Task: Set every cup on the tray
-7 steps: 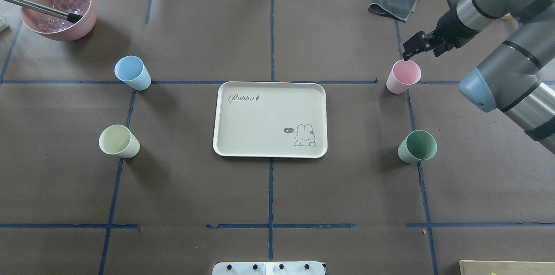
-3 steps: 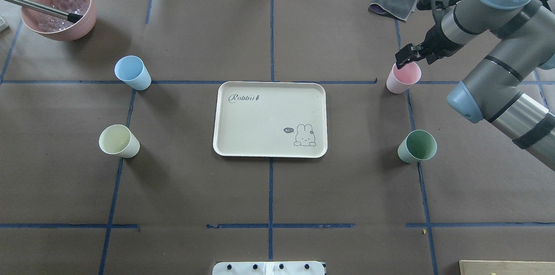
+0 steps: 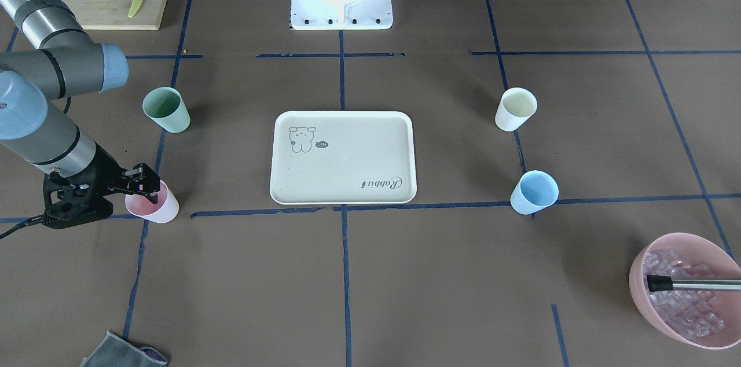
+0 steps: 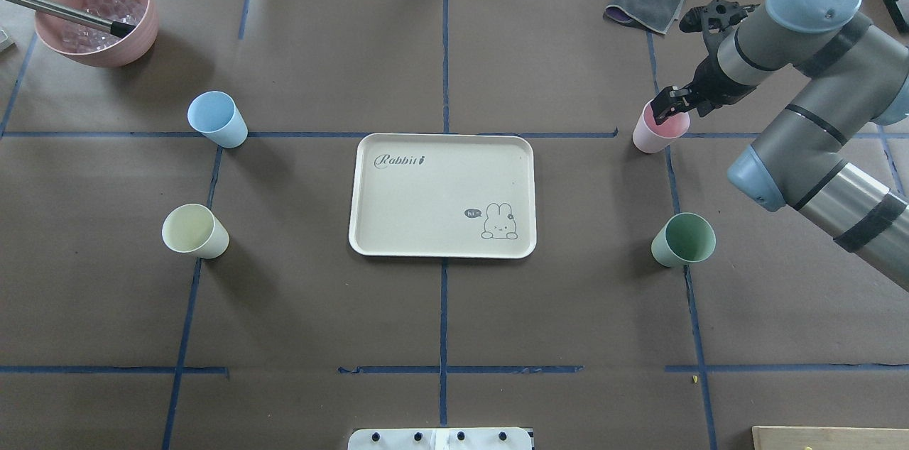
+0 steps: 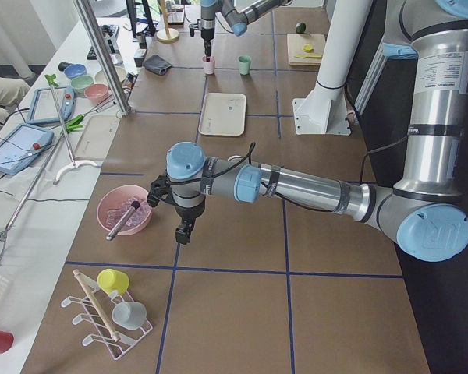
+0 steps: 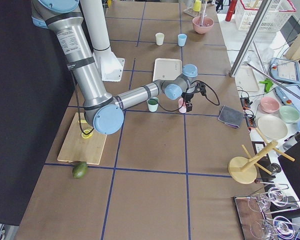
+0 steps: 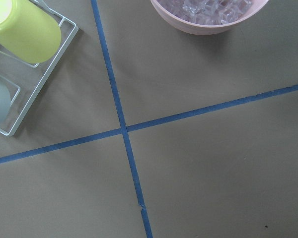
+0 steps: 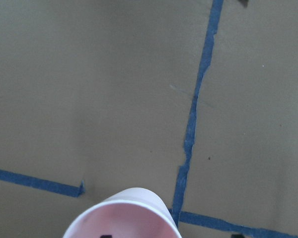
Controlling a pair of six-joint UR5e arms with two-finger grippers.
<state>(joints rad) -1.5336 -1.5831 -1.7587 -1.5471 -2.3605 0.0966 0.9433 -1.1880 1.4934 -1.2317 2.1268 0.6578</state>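
- The right gripper (image 4: 665, 103) is hanging at the pink cup (image 4: 650, 138), upper right of the overhead frame. One black fingertip (image 8: 106, 236) is showing inside the rim, but I cannot tell whether the wall is being pinched.
- The pink cup is standing upright on the table (image 4: 568, 308), well right of the tray (image 4: 440, 194).
- The green cup (image 4: 683, 240) is sitting lower right of the tray. The light blue cup (image 4: 216, 119) and cream-white cup (image 4: 193, 231) are standing to its left, and none of them is touching it.
- The left gripper (image 5: 185, 232) is hovering near the pink bowl of ice (image 5: 109, 226) in the left side view. I cannot tell how wide it is.
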